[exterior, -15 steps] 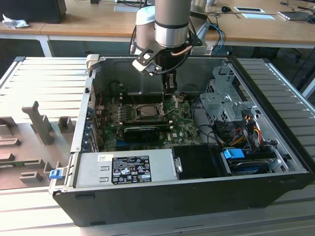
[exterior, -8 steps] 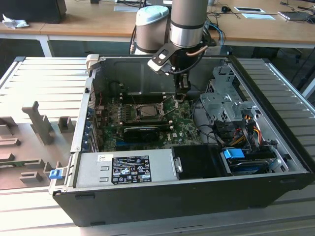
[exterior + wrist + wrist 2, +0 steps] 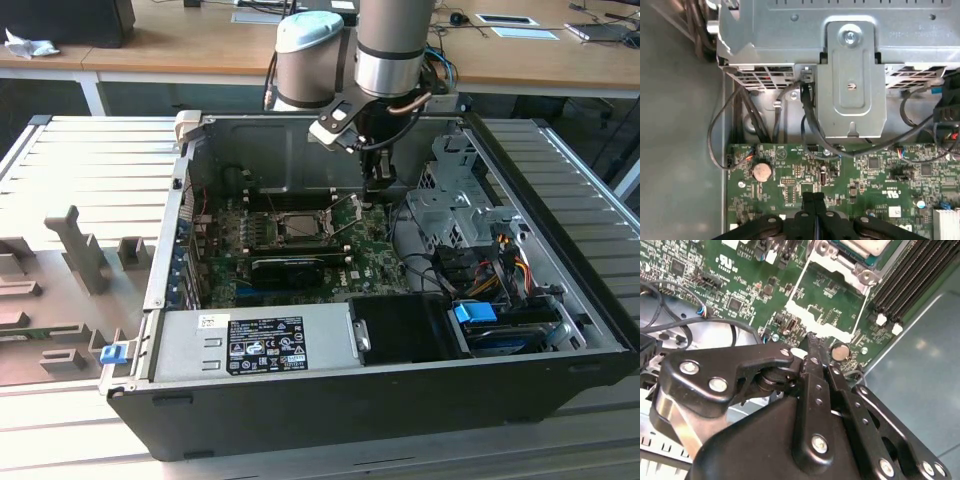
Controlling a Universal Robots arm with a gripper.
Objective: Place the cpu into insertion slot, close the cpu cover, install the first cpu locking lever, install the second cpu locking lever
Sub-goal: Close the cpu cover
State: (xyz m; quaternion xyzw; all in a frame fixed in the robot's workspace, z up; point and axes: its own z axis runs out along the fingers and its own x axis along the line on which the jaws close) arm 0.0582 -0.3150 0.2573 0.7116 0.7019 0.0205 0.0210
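1. The two fingers of the gripper are being held pressed flat together. No gap is being shown between them in both wrist views, and nothing can be made out in their grasp.
2. The tips are being poised at the free edge of the cpu cover, which is lying flipped open over the circuit board, with green parts being seen through its square window. Whether that thin edge is being touched cannot be told.
3. The cpu is being carried in its socket just past the cover's hinged edge, beside the black memory slots.
4. A round button battery is being shown near the board's corner, close to the fingertips. A metal drive cage and black cables are being seen beyond the board's edge.
5. The cover is being judged light, stiff, slippery bare metal that swings on its hinge, so it is best pushed or taken at the free-edge tab. The cpu is being judged light but fragile, to be handled by its side edges only.
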